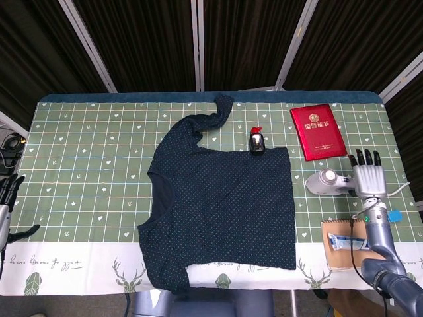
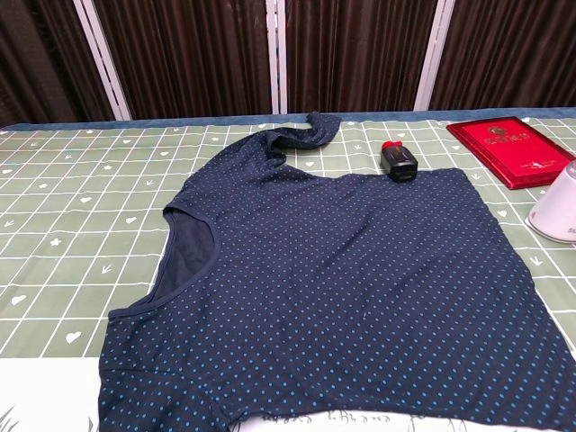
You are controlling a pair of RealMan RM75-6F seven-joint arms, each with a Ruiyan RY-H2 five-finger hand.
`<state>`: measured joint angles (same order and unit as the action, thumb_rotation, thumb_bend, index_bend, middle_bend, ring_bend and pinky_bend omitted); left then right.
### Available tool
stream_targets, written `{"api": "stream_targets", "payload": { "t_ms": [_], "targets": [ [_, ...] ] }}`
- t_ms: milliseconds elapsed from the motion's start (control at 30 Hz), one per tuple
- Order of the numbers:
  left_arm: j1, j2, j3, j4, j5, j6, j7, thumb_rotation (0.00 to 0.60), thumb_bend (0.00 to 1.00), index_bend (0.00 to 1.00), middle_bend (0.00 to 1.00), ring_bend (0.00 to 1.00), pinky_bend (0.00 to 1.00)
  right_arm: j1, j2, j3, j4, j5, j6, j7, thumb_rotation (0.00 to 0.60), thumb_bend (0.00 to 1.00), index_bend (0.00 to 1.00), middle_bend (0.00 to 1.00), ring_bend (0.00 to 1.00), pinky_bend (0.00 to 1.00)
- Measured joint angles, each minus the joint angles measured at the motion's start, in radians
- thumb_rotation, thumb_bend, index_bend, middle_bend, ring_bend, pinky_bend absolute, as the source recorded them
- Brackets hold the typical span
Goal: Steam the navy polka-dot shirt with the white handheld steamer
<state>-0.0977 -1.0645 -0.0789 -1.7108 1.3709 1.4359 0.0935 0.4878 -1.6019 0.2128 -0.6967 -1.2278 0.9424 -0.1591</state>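
Observation:
The navy polka-dot shirt [image 1: 225,201] lies flat in the middle of the green checked tablecloth, also filling the chest view [image 2: 342,279], with one sleeve curled toward the far edge. The white handheld steamer [image 1: 322,181] lies on its side just right of the shirt; only its end shows at the right border of the chest view [image 2: 558,216]. My right hand [image 1: 368,179] hovers at the steamer's handle end, fingers straight and apart, gripping nothing. My left hand [image 1: 8,197] hangs off the table's left side with fingers spread, empty.
A small black bottle with a red cap [image 1: 256,141] lies at the shirt's far hem corner. A red booklet [image 1: 318,131] lies at the back right. A brown notepad [image 1: 338,256] with a blue-white packet [image 1: 348,242] sits at the front right, under my right forearm.

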Motion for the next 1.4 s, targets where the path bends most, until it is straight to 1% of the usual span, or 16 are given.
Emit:
{"api": "stream_targets", "payload": {
  "t_ms": [167, 267, 367, 500, 567, 733, 767, 833, 900, 1033, 1133, 1233, 1400],
  "targets": [
    [0.000, -0.001, -0.001, 0.000, -0.003, 0.001, 0.002, 0.600, 0.00, 0.00, 0.00, 0.00, 0.00, 0.017, -0.025, 0.000, 0.046, 0.003, -0.018, -0.008, 0.600, 0.28, 0.20, 0.19, 0.07, 0.01],
    [0.000, -0.001, -0.001, 0.001, -0.005, 0.001, 0.001, 0.600, 0.00, 0.00, 0.00, 0.00, 0.00, 0.025, -0.043, -0.001, 0.078, 0.000, -0.020, -0.005, 0.600, 0.34, 0.23, 0.23, 0.12, 0.04],
    [-0.001, -0.001, -0.002, 0.002, -0.007, -0.001, 0.001, 0.600, 0.00, 0.00, 0.00, 0.00, 0.00, 0.030, -0.058, -0.004, 0.103, -0.007, -0.017, 0.012, 0.600, 0.39, 0.24, 0.27, 0.16, 0.07],
    [-0.002, -0.002, -0.002, 0.003, -0.007, -0.002, 0.003, 0.600, 0.00, 0.00, 0.00, 0.00, 0.00, 0.036, -0.072, -0.009, 0.131, -0.017, -0.021, 0.039, 0.600, 0.47, 0.26, 0.34, 0.23, 0.11],
    [-0.002, -0.002, -0.001, 0.002, -0.007, -0.002, 0.003, 0.600, 0.00, 0.00, 0.00, 0.00, 0.00, 0.040, -0.078, -0.013, 0.145, -0.023, -0.029, 0.056, 0.600, 0.51, 0.29, 0.38, 0.27, 0.17],
    [-0.002, -0.001, -0.003, 0.003, -0.009, -0.001, 0.001, 0.600, 0.00, 0.00, 0.00, 0.00, 0.00, 0.054, -0.091, -0.027, 0.180, -0.042, -0.061, 0.108, 0.600, 0.61, 0.40, 0.52, 0.40, 0.45],
    [-0.002, -0.001, -0.003, 0.003, -0.009, 0.000, 0.001, 0.600, 0.00, 0.00, 0.00, 0.00, 0.00, 0.057, -0.093, -0.032, 0.187, -0.049, -0.069, 0.124, 0.600, 0.63, 0.42, 0.53, 0.42, 0.49],
    [-0.002, -0.001, -0.003, 0.003, -0.010, -0.001, 0.001, 0.600, 0.00, 0.00, 0.00, 0.00, 0.00, 0.060, -0.094, -0.040, 0.196, -0.061, -0.079, 0.150, 0.600, 0.67, 0.51, 0.59, 0.47, 0.61],
    [-0.002, -0.002, -0.003, 0.004, -0.010, -0.001, 0.001, 0.600, 0.00, 0.00, 0.00, 0.00, 0.00, 0.063, -0.095, -0.051, 0.205, -0.077, -0.086, 0.187, 0.600, 0.69, 0.60, 0.63, 0.51, 0.70],
    [-0.003, -0.003, -0.002, 0.004, -0.009, -0.003, 0.001, 0.600, 0.00, 0.00, 0.00, 0.00, 0.00, 0.066, -0.096, -0.074, 0.230, -0.113, -0.079, 0.271, 0.600, 0.71, 0.75, 0.68, 0.59, 0.85],
    [-0.004, -0.003, -0.002, 0.005, -0.008, -0.002, 0.001, 0.600, 0.00, 0.00, 0.00, 0.00, 0.00, 0.065, -0.098, -0.091, 0.253, -0.142, -0.063, 0.342, 0.600, 0.73, 0.83, 0.68, 0.63, 0.91],
    [-0.004, -0.003, -0.001, 0.005, -0.009, -0.002, -0.001, 0.600, 0.00, 0.00, 0.00, 0.00, 0.00, 0.064, -0.100, -0.107, 0.278, -0.168, -0.041, 0.416, 0.600, 0.73, 0.85, 0.68, 0.66, 0.94],
    [-0.004, -0.004, -0.001, 0.005, -0.008, -0.003, -0.001, 0.600, 0.00, 0.00, 0.00, 0.00, 0.00, 0.061, -0.101, -0.125, 0.309, -0.202, 0.003, 0.526, 0.600, 0.73, 0.85, 0.67, 0.66, 0.94]
  ]
}}
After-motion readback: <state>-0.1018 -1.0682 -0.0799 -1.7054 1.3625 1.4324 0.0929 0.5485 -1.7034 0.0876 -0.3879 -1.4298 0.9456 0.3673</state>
